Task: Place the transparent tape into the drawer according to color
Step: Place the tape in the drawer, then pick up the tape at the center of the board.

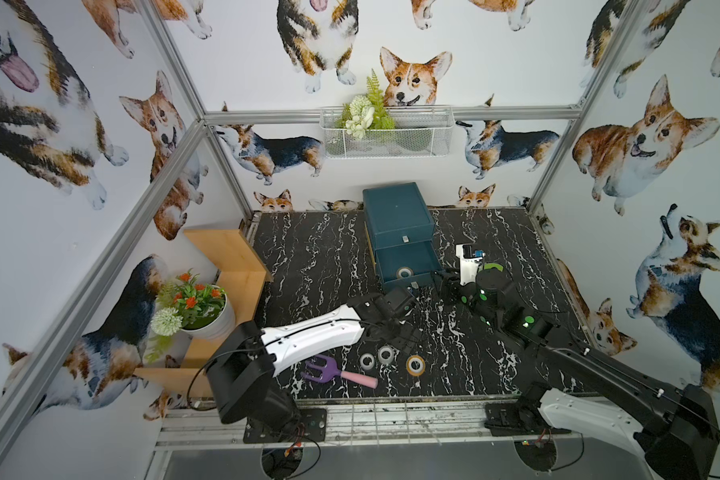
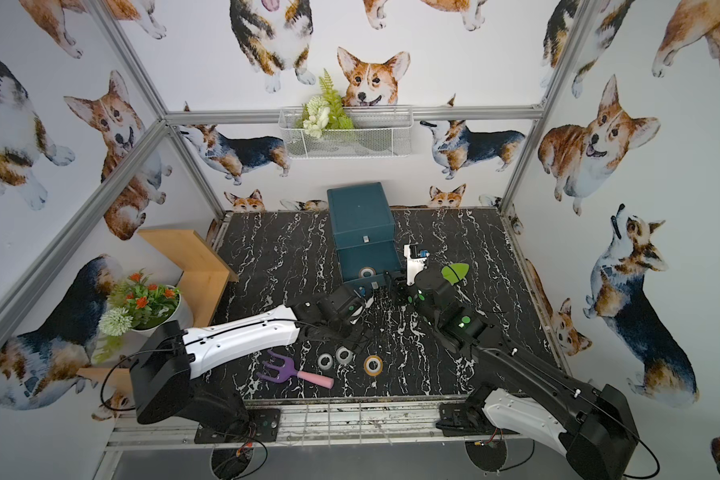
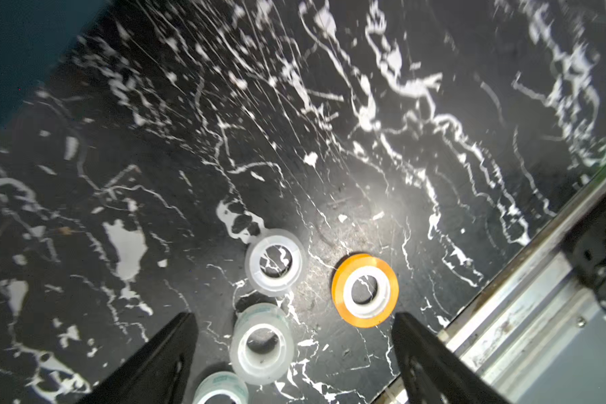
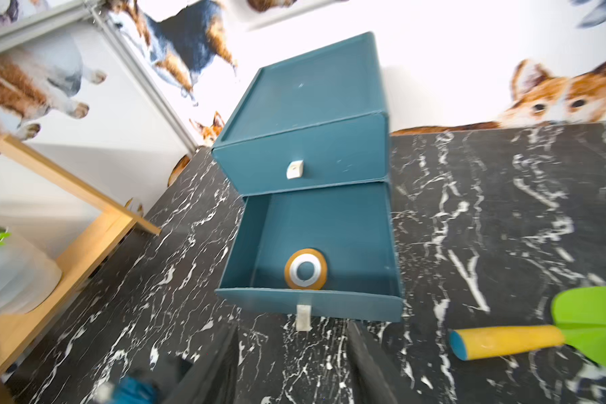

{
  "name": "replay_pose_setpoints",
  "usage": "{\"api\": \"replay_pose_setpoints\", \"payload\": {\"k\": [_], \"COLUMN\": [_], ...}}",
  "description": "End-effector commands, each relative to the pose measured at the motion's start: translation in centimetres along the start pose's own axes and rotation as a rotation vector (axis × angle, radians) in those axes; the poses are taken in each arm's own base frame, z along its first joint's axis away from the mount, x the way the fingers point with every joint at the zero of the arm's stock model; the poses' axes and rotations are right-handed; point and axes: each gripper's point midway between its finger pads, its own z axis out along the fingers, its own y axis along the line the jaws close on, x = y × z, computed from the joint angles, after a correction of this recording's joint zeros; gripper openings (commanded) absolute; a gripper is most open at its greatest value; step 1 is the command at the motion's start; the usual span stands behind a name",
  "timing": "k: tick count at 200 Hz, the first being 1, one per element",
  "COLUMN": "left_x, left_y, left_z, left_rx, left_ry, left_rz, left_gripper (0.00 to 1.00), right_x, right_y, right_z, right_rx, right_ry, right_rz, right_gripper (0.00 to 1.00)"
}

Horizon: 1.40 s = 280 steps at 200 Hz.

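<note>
Left gripper (image 3: pixel 293 314) is shown by its wrist camera with black fingers spread wide and nothing held between them, hung above the black, white-veined marble-patterned tabletop (image 3: pixel 329 105). Below it an orange-tinted see-through tape roll with a white core (image 3: pixel 364 290) is laid flat near one finger. Three clear grey-white tape rolls (image 3: pixel 275 262) are lined up just beside it, apart from it.

Right gripper (image 4: pixel 293 332) is held low before the teal two-drawer cabinet (image 4: pixel 301 87), its jaws partly apart and empty, near the white pull tab (image 4: pixel 303 316) of the lower drawer (image 4: pixel 347 217), which is pulled out. A second orange roll (image 4: pixel 305 269) is laid flat inside that drawer, against its front wall. The upper drawer (image 4: pixel 329 154) is shut.

Sorting is judged to be partly done, with orange assigned to the lower drawer and the pick of the orange roll on the table in hand. For that, the wide jaws would need to be centred over the roll and lowered around its rim without the nearest clear roll being nudged. For the clear rolls, the upper drawer would probably have to be opened first
</note>
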Motion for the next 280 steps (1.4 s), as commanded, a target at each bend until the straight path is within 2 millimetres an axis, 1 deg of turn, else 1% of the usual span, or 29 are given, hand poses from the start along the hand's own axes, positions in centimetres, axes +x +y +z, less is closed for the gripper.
{"api": "replay_pose_setpoints", "payload": {"k": [1,8,15,22,26,37,51,80,98,116,162,189,197,220,238,258,280], "left_x": [0.5,0.8,1.1,1.2,1.6,2.0,2.2,2.5,2.6,2.5,2.6,2.7,2.7,3.2,3.7,3.9,4.5], "left_y": [-1.9,-2.2,-2.3,-2.6,-2.6,-3.1,-3.5,-4.2,-4.4,-4.7,-3.9,-3.5,-3.2,-2.5,-2.5,-2.2,-2.1], "left_z": [1.2,1.7,2.1,2.1,2.9,3.4,3.6,4.1,4.7,5.0,5.5,5.6,5.5,5.8,6.1,5.9,5.7], "left_rx": [0.061,0.061,0.060,0.064,0.057,0.075,0.101,0.137,0.146,0.157,0.108,0.081,0.064,0.032,0.038,0.028,0.031], "left_ry": [0.035,0.050,0.069,0.071,0.094,0.110,0.121,0.149,0.167,0.178,0.205,0.214,0.212,0.226,0.246,0.250,0.270], "left_rz": [0.069,0.080,0.091,0.105,0.112,0.128,0.138,0.166,0.173,0.180,0.186,0.187,0.187,0.189,0.187,0.190,0.195], "left_gripper": [0.87,0.85,0.81,0.77,0.76,0.71,0.67,0.63,0.54,0.46,0.47,0.54,0.54,0.52,0.50,0.48,0.46], "right_x": [-1.0,-1.3,-1.3,-1.4,-1.5,-1.8,-2.3,-3.3,-3.6,-3.9,-4.3,-4.4,-4.4,-4.3,-4.1,-3.9,-3.9], "right_y": [-1.1,-1.2,-1.5,-1.6,-1.7,-1.9,-2.1,-2.1,-2.2,-2.4,-2.6,-2.7,-2.7,-2.8,-2.9,-3.0,-3.2], "right_z": [-0.9,-1.2,-1.4,-1.6,-1.7,-2.0,-2.3,-2.8,-3.0,-3.2,-3.6,-3.7,-3.7,-3.5,-3.4,-3.3,-3.3], "right_rx": [0.055,0.062,0.073,0.079,0.084,0.093,0.107,0.119,0.129,0.143,0.153,0.158,0.161,0.165,0.169,0.174,0.180], "right_ry": [-0.052,-0.059,-0.063,-0.068,-0.071,-0.084,-0.098,-0.121,-0.125,-0.131,-0.146,-0.148,-0.147,-0.143,-0.138,-0.135,-0.139], "right_rz": [0.028,0.026,0.026,0.026,0.026,0.028,0.029,0.018,0.017,0.015,0.009,0.002,-0.002,-0.007,-0.008,-0.013,-0.013], "right_gripper": [0.55,0.55,0.55,0.55,0.55,0.55,0.55,0.55,0.56,0.56,0.57,0.57,0.57,0.57,0.57,0.58,0.58]}}
